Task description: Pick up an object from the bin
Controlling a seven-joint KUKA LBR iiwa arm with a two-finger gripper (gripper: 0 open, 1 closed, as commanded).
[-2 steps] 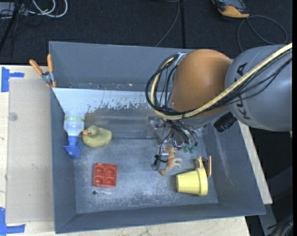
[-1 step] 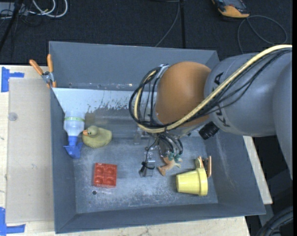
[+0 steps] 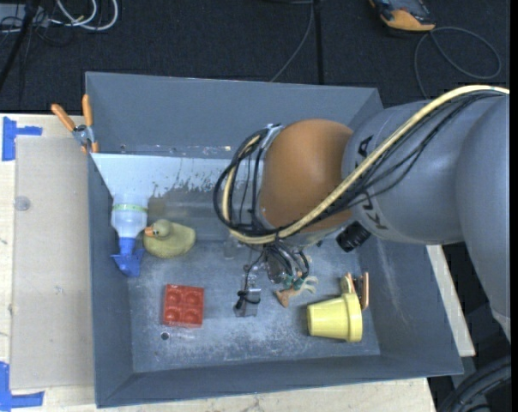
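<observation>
Gripper, its state impossible to tell, hangs low between red block and yellow cup, duck beyond.

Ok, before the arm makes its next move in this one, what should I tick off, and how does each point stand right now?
1. The gripper is inside the bin: ok, low over the middle of the floor.
2. Something lies right under it: not ok, it seems to be over bare floor, between the red block and the yellow cup.
3. Something already held: cannot tell.
4. Nearest things free to grasp: ok, the red block and the yellow cup, which is on its side, each lie apart from other large things.
5. The duck is clear of its neighbour: not ok, it sits right against the bottle at the left wall.
</observation>
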